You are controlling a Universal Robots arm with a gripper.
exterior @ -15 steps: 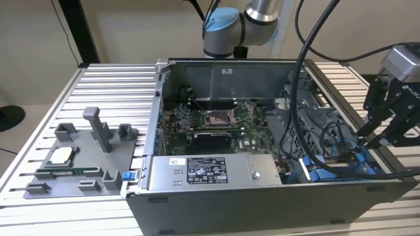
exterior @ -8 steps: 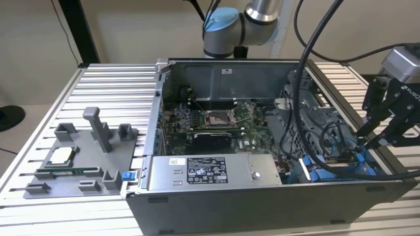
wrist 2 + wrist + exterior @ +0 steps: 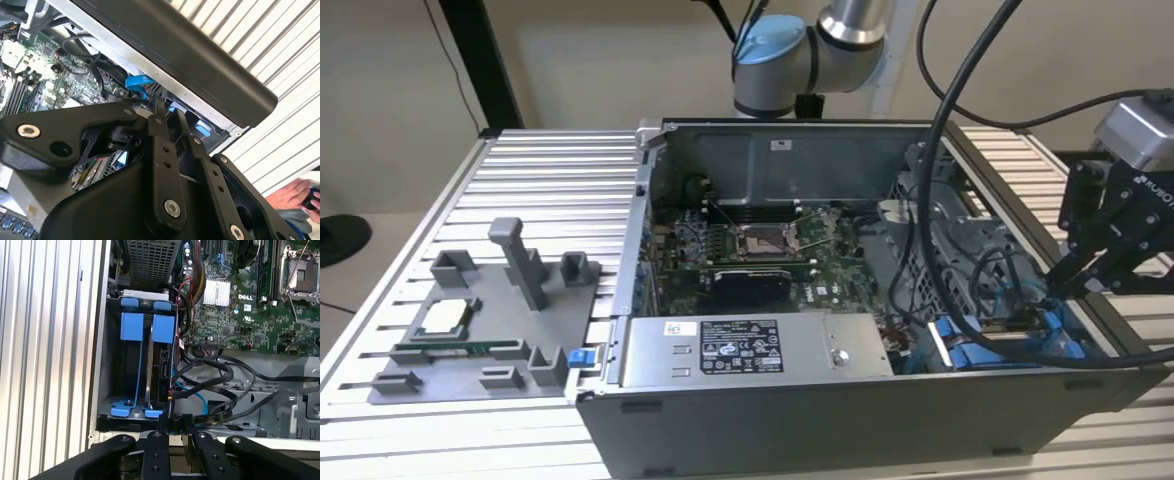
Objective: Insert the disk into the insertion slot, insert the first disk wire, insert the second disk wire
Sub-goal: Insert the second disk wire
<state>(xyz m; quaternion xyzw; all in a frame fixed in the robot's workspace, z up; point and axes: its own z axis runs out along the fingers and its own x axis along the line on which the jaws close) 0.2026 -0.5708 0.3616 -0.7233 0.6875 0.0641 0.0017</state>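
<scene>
The disk (image 3: 162, 370) sits in the insertion slot (image 3: 115, 365), standing on its edge between blue rails, so the first step looks done. In the first wrist view its long axis runs straight away from the pincer (image 3: 174, 419) towards the perforated cage (image 3: 152, 260). Its near end faces the pincer, just beyond the tips. The approach line is therefore along the disk's length, not across it. Whether the pincer is clamped on anything I cannot tell.

I count one disk and two blue carriers side by side in the slot; the one next to the disk looks empty. One thin blue cable (image 3: 200, 400) and several black cables (image 3: 220, 372) loop just beside the disk's near end. I cannot make out if any is plugged in.

In the exterior view the single arm reaches into the open computer case (image 3: 854, 420) at the exterior view's right. The power-supply box (image 3: 747, 350) lies inside the case, along its near side.
</scene>
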